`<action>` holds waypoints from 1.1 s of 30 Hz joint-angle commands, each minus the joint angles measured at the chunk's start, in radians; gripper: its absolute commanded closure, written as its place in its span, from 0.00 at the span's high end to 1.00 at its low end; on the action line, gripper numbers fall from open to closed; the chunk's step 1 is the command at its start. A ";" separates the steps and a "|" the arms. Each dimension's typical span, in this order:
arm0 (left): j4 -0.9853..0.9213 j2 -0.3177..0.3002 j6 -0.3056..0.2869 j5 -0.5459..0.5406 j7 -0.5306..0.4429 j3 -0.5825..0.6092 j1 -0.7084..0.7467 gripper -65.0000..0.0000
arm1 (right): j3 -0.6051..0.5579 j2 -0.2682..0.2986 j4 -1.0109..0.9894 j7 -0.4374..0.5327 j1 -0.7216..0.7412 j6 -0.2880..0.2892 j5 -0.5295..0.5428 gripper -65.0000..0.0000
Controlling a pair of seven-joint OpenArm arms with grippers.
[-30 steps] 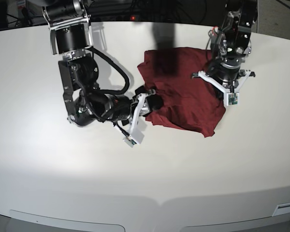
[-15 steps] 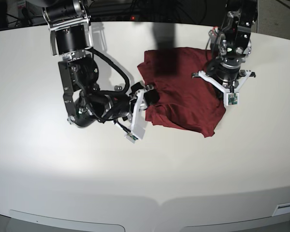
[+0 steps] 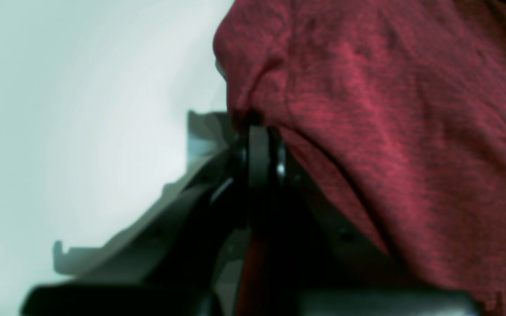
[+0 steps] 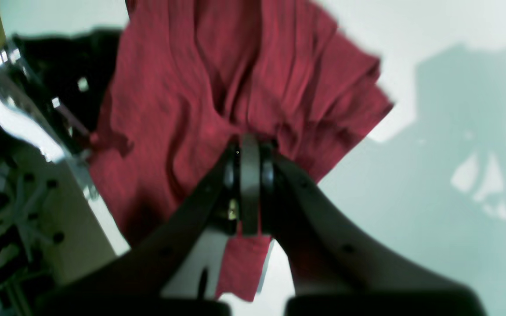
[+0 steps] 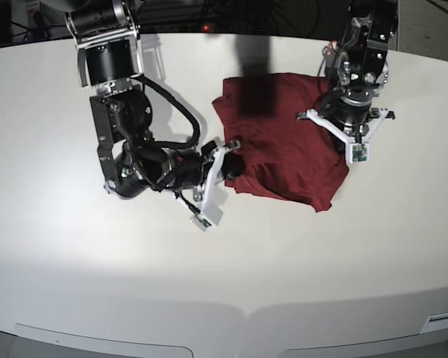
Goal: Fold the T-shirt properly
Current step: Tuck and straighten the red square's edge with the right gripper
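Note:
The T-shirt (image 5: 284, 142) lies as a crumpled maroon bundle on the white table, back of centre. My right gripper (image 5: 231, 155) is at its left edge; in the right wrist view the right gripper (image 4: 248, 147) is shut on nothing above the T-shirt (image 4: 182, 101), and cloth shows between the fingers lower down. My left gripper (image 5: 340, 134) stands over the shirt's right edge. In the left wrist view the left gripper (image 3: 258, 131) is shut on a pinch of the T-shirt (image 3: 389, 131), which drapes over its right finger.
Bare white table (image 5: 224, 268) spreads in front of and to both sides of the shirt. Dark cables and equipment (image 5: 209, 15) line the far edge. The left arm's wrist (image 4: 24, 131) shows at the left of the right wrist view, close to the cloth.
My right gripper has closed from open above the shirt's left edge, with its wrist shifting slightly. The left arm and its grip have not moved.

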 commanded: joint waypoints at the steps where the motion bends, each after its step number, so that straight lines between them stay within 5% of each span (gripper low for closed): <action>1: 0.016 -0.003 0.000 0.008 -0.015 0.000 -0.006 0.00 | 0.002 -0.002 0.020 0.022 0.040 0.005 0.007 0.00; 8: 0.016 -0.003 0.000 0.008 -0.015 0.000 -0.006 0.00 | 0.001 -0.003 0.020 -0.004 0.059 0.005 0.001 0.03; 11: 0.016 -0.003 0.000 0.008 -0.015 0.000 -0.006 0.00 | 0.001 -0.003 0.020 -0.003 0.059 0.005 -0.029 0.37; 13: 0.016 -0.003 0.000 0.008 -0.015 0.000 -0.006 0.00 | 0.001 -0.003 0.016 0.005 0.059 0.005 -0.080 0.45; 27: 0.016 -0.003 0.000 0.008 -0.011 0.000 -0.006 0.00 | -0.040 -0.033 -0.165 0.043 0.063 0.005 -0.085 0.45; 33: 0.016 -0.003 0.000 0.008 -0.011 0.000 -0.006 0.00 | -0.045 -0.033 -0.164 -0.089 0.078 0.005 0.053 0.45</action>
